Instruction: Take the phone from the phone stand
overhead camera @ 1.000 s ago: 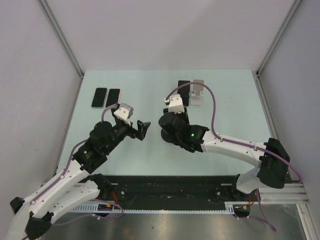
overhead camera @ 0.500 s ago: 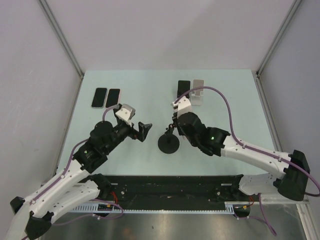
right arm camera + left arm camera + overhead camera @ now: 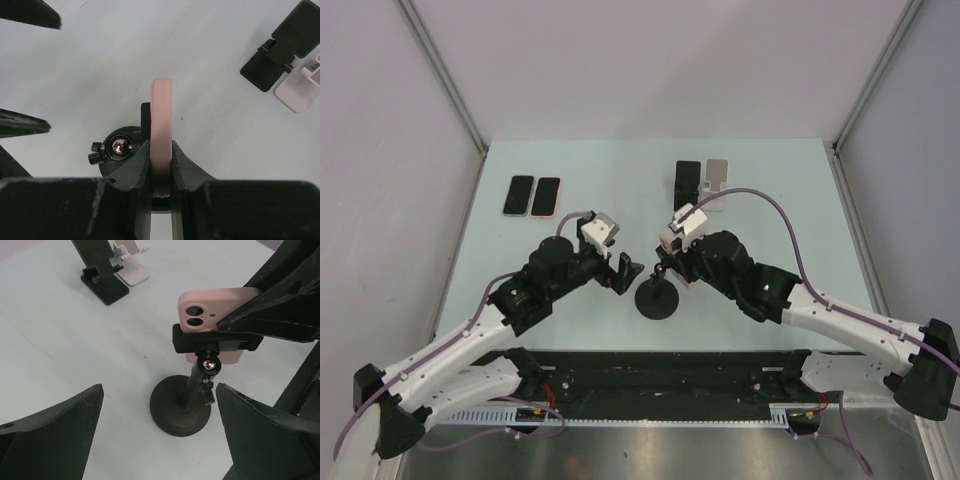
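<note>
Pink, stiff, likely light but slick, the phone [image 3: 161, 115] is pinched across its flat faces, the sound place to hold, by your right gripper [image 3: 161, 150], as only that wrist shows, while the wide-open, empty left gripper [image 3: 159, 388] also shows the black stand [image 3: 177, 412] clamping its back.

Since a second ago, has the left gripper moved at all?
Yes. In the top view the left gripper has shifted right and slightly toward the near edge, away from the flat phones, toward the round-based stand.
</note>
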Motion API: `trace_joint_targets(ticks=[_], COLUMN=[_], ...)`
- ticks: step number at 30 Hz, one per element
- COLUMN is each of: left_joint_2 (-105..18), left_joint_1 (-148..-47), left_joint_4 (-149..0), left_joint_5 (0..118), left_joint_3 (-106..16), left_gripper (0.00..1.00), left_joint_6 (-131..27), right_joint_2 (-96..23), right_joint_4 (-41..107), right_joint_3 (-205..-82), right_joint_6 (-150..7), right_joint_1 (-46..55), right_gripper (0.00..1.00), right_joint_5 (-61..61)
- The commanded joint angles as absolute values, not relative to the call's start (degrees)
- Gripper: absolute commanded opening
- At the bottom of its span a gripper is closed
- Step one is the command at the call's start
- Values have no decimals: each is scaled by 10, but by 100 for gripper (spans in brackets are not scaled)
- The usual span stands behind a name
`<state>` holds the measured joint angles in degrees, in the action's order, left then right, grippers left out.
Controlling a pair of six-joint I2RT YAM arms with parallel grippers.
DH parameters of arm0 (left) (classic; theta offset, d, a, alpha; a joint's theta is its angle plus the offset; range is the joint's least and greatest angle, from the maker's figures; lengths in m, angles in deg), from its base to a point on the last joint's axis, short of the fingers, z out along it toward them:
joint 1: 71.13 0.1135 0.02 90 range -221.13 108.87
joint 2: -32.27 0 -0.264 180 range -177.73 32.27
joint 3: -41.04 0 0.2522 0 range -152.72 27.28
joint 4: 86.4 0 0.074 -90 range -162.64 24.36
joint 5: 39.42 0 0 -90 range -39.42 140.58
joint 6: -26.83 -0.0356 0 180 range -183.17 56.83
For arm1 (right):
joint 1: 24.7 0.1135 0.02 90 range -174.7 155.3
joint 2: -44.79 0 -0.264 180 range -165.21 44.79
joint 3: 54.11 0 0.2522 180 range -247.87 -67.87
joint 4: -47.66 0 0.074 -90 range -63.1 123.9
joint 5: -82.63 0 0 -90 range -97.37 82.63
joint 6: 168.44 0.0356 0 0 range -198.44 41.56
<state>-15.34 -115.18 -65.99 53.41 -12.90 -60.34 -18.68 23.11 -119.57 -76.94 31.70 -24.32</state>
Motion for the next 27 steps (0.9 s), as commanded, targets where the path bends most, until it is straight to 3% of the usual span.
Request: trace_joint_targets(ticks=[1, 15, 27], left_joint_2=[-183, -285, -304], left_joint_1=[-1175, -1246, -1254], left_joint_4=[-682, -802, -817], left_joint_5=[508, 472, 471], left_joint_3=[-145, -118, -86], left_gripper=[100, 98, 85], left_joint_6=[-549, -504, -505], right_joint_2=[-155, -128, -119], right_joint_4=[333, 385, 393], right_joint_3=[-1196, -1161, -1154], right_joint_6=[-770, -762, -758], right_joint_1=[330, 343, 349], right_gripper=[0, 0, 0], right_joint_5=[-210, -200, -204])
